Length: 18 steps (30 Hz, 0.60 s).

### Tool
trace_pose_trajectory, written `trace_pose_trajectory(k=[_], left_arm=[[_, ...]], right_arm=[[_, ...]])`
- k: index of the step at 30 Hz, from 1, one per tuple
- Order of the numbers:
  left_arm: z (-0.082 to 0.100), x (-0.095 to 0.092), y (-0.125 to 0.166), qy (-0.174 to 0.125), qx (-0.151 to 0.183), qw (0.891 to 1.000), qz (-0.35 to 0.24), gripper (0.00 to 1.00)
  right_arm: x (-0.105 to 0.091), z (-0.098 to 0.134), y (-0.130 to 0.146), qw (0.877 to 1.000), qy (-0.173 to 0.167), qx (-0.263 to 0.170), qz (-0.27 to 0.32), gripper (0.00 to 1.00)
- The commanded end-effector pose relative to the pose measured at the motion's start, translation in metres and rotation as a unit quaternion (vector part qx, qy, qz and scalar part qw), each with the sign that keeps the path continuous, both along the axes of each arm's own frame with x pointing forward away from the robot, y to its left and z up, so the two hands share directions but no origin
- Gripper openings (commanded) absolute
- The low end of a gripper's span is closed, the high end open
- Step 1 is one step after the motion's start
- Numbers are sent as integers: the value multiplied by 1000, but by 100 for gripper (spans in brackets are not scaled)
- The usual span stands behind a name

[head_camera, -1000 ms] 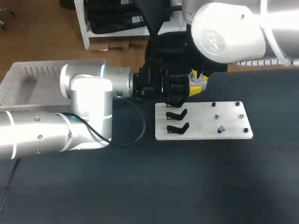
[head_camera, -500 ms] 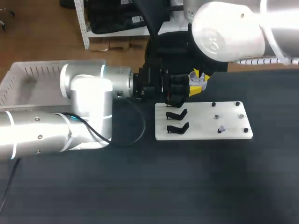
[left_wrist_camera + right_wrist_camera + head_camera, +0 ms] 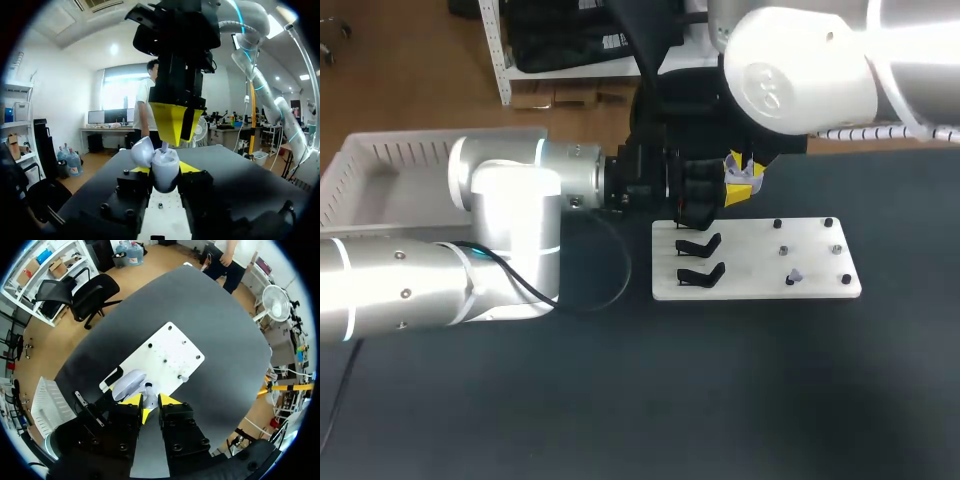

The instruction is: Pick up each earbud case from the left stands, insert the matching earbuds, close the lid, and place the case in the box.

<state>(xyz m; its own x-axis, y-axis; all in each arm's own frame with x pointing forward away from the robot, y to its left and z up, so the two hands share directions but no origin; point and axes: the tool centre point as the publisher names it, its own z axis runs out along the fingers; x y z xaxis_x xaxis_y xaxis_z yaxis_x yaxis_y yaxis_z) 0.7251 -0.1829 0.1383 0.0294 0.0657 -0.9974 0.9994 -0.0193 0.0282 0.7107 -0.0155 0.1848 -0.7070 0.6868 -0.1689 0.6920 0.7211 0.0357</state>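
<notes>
Two grippers meet at the far-left edge of the white board (image 3: 790, 255). The left gripper (image 3: 167, 169) clenches the open earbud case (image 3: 159, 160). The right gripper (image 3: 150, 401), just above it, apparently pinches an earbud (image 3: 148, 386). The right arm (image 3: 800, 70) has shifted slightly left.

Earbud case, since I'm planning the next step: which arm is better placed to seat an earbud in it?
Right. The left gripper is shut on the open case, so it is busy. The right gripper hangs just above the opening, seemingly pinching an earbud.
</notes>
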Motion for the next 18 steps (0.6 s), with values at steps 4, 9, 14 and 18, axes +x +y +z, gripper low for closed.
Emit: trace_pose_trajectory(k=[4,9,14,18], left_arm=[[-1,-2,0,-2,-3,1000,4,0],[-1,-2,0,-2,-3,1000,4,0],[-1,-2,0,-2,-3,1000,4,0],[-1,-2,0,-2,-3,1000,4,0]], right_arm=[[3,-2,1,1000,3,-4,-2,0],[5,-4,0,1000,6,-2,-2,0],[6,-7,-1,1000,9,0,-2,0],[5,-9,-1,1000,12,-1,-2,0]])
